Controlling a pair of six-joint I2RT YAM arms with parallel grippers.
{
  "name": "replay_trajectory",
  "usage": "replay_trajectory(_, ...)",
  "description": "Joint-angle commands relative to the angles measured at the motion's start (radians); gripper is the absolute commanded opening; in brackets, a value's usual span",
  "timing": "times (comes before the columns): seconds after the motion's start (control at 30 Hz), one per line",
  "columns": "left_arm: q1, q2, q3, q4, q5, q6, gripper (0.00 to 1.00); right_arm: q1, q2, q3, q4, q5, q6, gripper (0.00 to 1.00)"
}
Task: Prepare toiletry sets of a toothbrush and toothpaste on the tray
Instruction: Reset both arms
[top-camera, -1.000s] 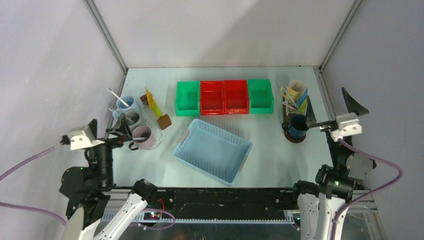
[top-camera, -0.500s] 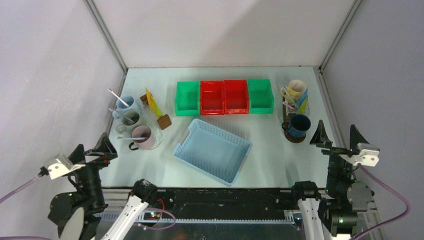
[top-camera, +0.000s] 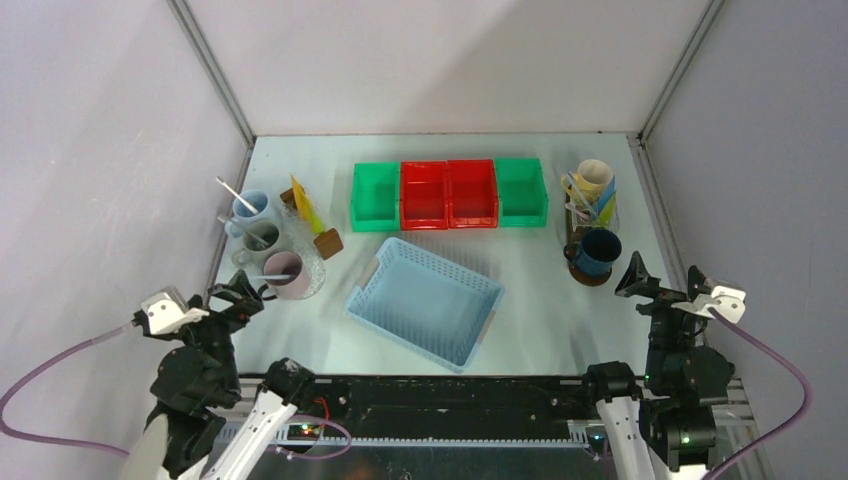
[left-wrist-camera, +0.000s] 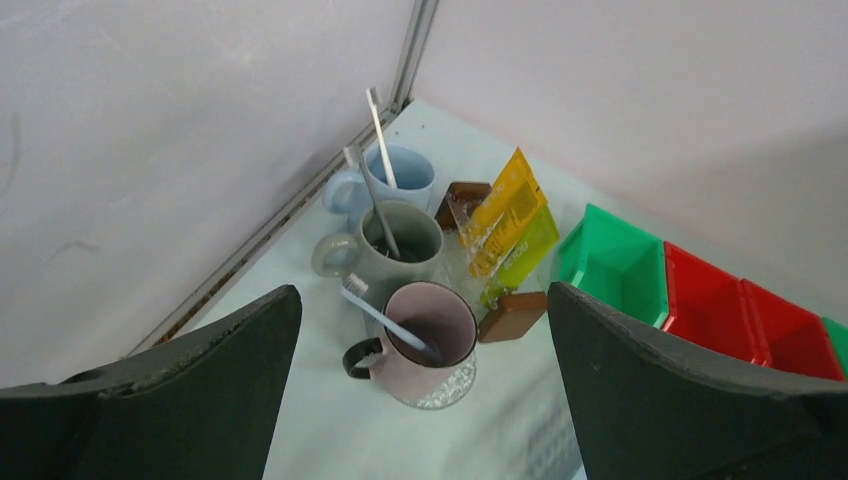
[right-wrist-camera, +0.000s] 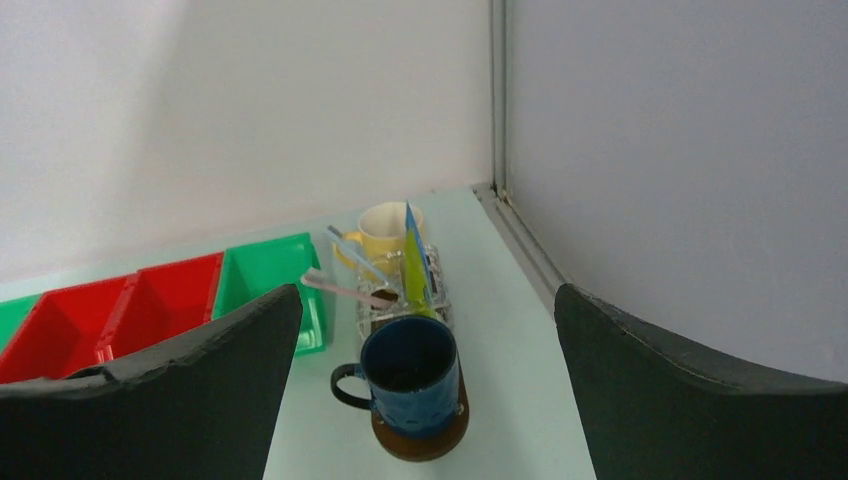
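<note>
On the left stand a pale blue mug (top-camera: 250, 206), a grey mug (top-camera: 262, 238) and a pink mug (left-wrist-camera: 425, 340), each with a pale toothbrush in it. Yellow and green tubes (left-wrist-camera: 505, 215) lean in a clear holder beside them. On the right, the dark brown tray (top-camera: 592, 279) carries a dark blue mug (right-wrist-camera: 410, 375), which looks empty. Behind it is a cream mug (right-wrist-camera: 385, 230) with toothbrushes and a green tube (right-wrist-camera: 413, 270). My left gripper (top-camera: 238, 293) is open and empty, in front of the pink mug. My right gripper (top-camera: 665, 285) is open and empty, near the dark blue mug's right.
A row of green and red bins (top-camera: 448, 193) stands at the back middle. A light blue perforated basket (top-camera: 425, 300) sits at an angle in the middle. Walls close in on the left, right and back.
Both grippers came down, still high above the table. Mugs have not moved.
</note>
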Motion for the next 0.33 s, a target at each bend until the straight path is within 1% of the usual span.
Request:
replay_trajectory(0.0, 0.007, -0.227, -0.026, -0.047, -0.01, -0.09, 1.0, 0.03, -0.112, -0.015, -0.035, 0.116, 0.039, 1.0)
replay_trajectory(0.13, 0.006, -0.229, -0.056, -0.055, -0.005, -0.114, 1.0, 0.044, -0.112, -0.015, -0.045, 0.154, 0.054, 0.99)
replay_trajectory(0.3, 0.007, -0.23, -0.112, -0.005, 0.035, -0.114, 1.0, 0.053, -0.112, -0.019, -0.044, 0.181, 0.064, 0.99)
